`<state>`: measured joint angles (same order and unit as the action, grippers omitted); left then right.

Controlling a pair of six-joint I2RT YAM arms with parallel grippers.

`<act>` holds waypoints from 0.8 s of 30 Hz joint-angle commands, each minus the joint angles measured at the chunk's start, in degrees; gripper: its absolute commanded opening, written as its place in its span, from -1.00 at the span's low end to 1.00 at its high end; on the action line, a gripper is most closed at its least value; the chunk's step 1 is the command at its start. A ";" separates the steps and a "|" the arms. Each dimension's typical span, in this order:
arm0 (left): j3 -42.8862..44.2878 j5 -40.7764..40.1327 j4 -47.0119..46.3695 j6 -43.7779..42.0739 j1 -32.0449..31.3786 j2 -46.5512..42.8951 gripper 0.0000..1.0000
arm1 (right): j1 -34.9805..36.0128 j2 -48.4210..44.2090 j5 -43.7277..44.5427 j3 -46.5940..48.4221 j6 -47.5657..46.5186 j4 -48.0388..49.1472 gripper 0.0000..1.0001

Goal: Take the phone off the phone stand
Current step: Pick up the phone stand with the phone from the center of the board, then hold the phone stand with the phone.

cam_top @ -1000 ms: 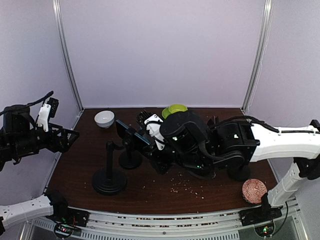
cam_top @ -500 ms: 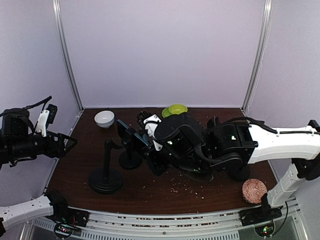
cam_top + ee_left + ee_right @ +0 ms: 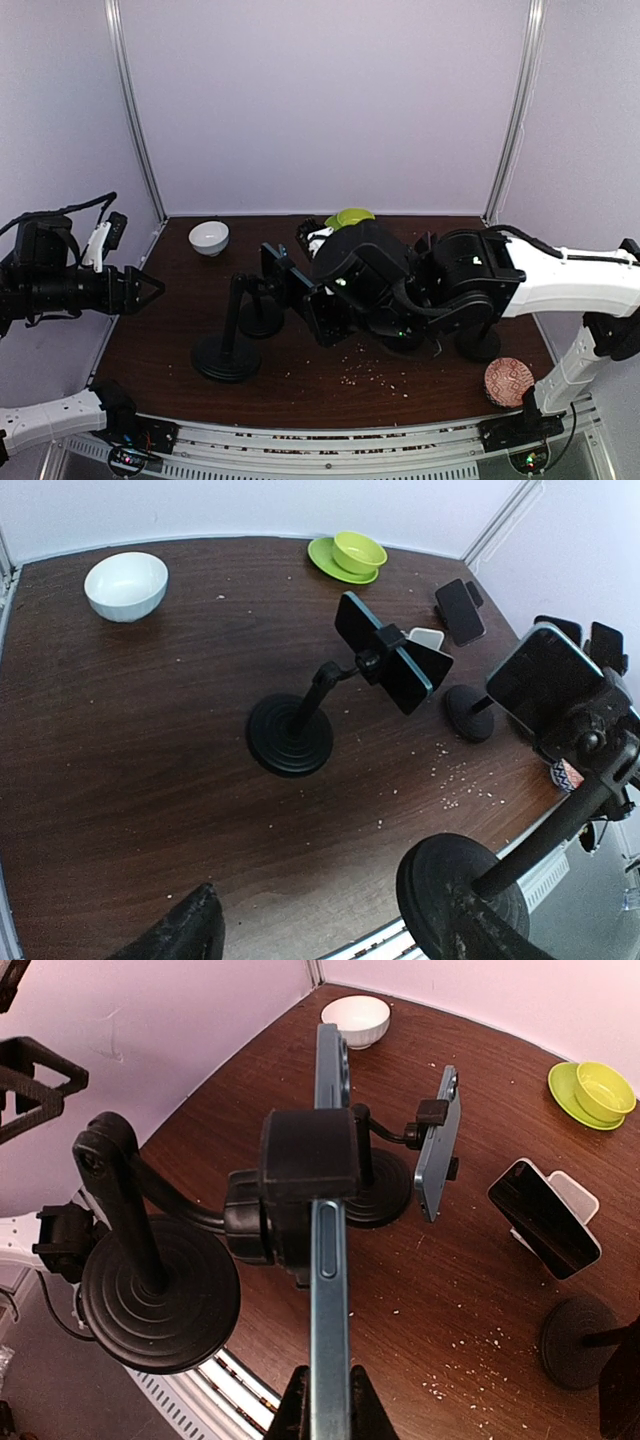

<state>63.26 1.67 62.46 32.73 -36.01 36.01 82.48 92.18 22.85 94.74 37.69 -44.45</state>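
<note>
The phone (image 3: 329, 1260), slim and blue, shows edge-on in the right wrist view. It sits in the black clamp (image 3: 305, 1170) of the phone stand (image 3: 160, 1295), whose round base hangs in the air above the table. My right gripper (image 3: 329, 1410) is shut on the phone's lower end, one finger on each face. From above, the phone (image 3: 272, 268) stands left of the right gripper (image 3: 298, 288), over the stand's base (image 3: 225, 357). My left gripper (image 3: 142, 290) hangs open at the far left, off the table's side, holding nothing. In the left wrist view the stand (image 3: 460, 890) is close at the lower right.
A second stand (image 3: 260, 320) with a phone (image 3: 440, 1145) is just behind. A third phone (image 3: 545, 1220) on a stand (image 3: 580, 1340) is to the right. White bowl (image 3: 208, 237) and green bowl on a plate (image 3: 352, 217) at the back; patterned disc (image 3: 507, 380) front right. Crumbs on the table.
My right arm has drawn the phone to the right, and the stand's head and base have followed with it. My left gripper has narrowed a little and edged right.
</note>
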 commanded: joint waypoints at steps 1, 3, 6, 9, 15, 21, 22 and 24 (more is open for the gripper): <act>1.14 6.06 -4.83 0.00 -0.34 -1.04 0.52 | -1.15 -0.78 2.23 5.72 4.52 2.56 -1.00; 1.93 7.60 -5.16 0.20 -0.53 -0.58 0.52 | -1.26 -0.41 1.91 6.33 4.89 1.80 -1.00; 2.30 9.08 -8.14 -0.07 -0.88 -0.45 0.53 | -1.34 -0.18 1.35 6.69 4.82 1.61 -1.00; 2.67 11.33 -11.63 -0.59 -1.53 1.40 0.55 | -1.39 0.08 0.98 6.89 4.54 1.33 -1.00; 6.31 8.48 -12.54 -2.05 -6.97 8.65 0.58 | -1.94 1.53 -0.50 8.24 3.29 -0.21 -1.00; 10.59 11.13 -11.80 -4.43 -10.08 15.65 0.58 | -1.96 5.62 -1.45 13.90 -1.55 -5.45 -1.00; 11.26 11.26 -11.38 -4.99 -10.99 16.95 0.58 | -1.97 5.94 -1.29 14.75 -2.38 -6.11 -1.00; 12.83 11.54 -10.09 -5.90 -12.41 20.37 0.57 | -1.91 6.85 -1.08 16.01 -3.62 -7.24 -1.00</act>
<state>72.71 11.42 53.17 29.87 -46.13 52.23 80.88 99.35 20.12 105.38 36.49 -54.11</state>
